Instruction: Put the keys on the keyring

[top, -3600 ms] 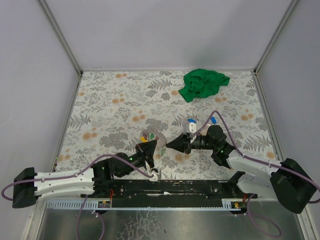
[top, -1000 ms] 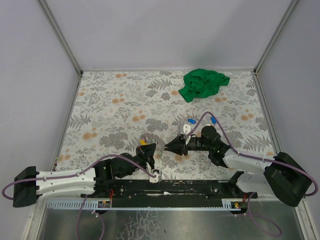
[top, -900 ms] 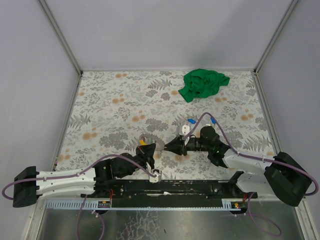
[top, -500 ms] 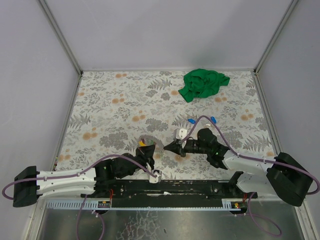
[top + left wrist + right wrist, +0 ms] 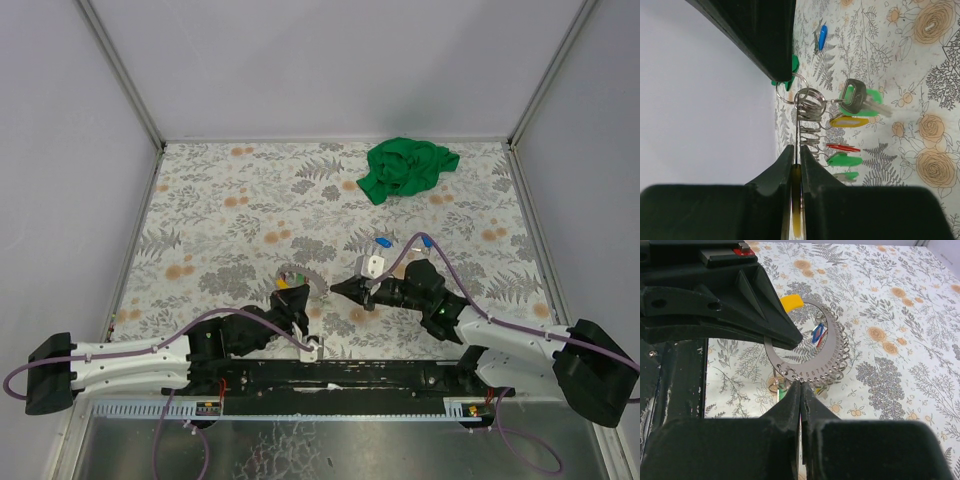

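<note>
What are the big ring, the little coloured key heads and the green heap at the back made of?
Keyring: thin silvery metal, polished, as it glints. Key heads: likely glossy plastic, given their bright, smooth colours. Green heap: probably soft matte cloth, since it lies crumpled in folds.

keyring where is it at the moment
In the top external view the keyring sits left of centre, a little in front of the table's middle, clamped in the left gripper, with the tip of the right gripper close on its right.
</note>
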You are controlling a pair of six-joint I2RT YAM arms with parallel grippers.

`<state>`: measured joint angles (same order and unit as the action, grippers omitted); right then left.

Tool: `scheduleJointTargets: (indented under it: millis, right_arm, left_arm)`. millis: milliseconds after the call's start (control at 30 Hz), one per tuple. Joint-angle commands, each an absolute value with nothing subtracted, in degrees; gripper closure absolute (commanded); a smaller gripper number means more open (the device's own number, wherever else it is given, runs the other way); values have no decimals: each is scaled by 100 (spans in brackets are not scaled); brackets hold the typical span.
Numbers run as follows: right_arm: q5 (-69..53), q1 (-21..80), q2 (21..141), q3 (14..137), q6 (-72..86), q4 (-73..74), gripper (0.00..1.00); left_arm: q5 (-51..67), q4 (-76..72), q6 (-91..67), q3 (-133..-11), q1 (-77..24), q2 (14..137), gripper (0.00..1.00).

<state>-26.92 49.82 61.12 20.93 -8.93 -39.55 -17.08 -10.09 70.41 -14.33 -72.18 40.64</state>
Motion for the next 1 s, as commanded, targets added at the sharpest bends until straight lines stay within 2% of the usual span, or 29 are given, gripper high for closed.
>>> scheduleJointTargets:
  millis: [0, 367, 467, 700, 967]
  right_arm:
    - [-2359, 5020, 5957, 2063, -741, -4360, 100]
    - [-2811, 5027, 6233, 2068, -454, -4579, 96]
    - [-3028, 5024, 6402, 2235, -456, -4313, 91]
    - [-2614, 5026, 6324, 2242, -460, -4112, 80]
    - [-2301, 5010, 6134, 1887, -424, -4752, 80]
  left_arm:
    - [-2018, -1615, 7104, -1600, -7132, 3982, 100]
    - [-2357, -1951, 7015, -1652, -6971, 3877, 100]
    - [-2343, -1941, 7009, -1669, -6955, 3876, 100]
    - [-2149, -1748, 7039, -1628, -6961, 3680, 100]
    - [-1673, -1373, 6975, -1607, -6953, 3463, 100]
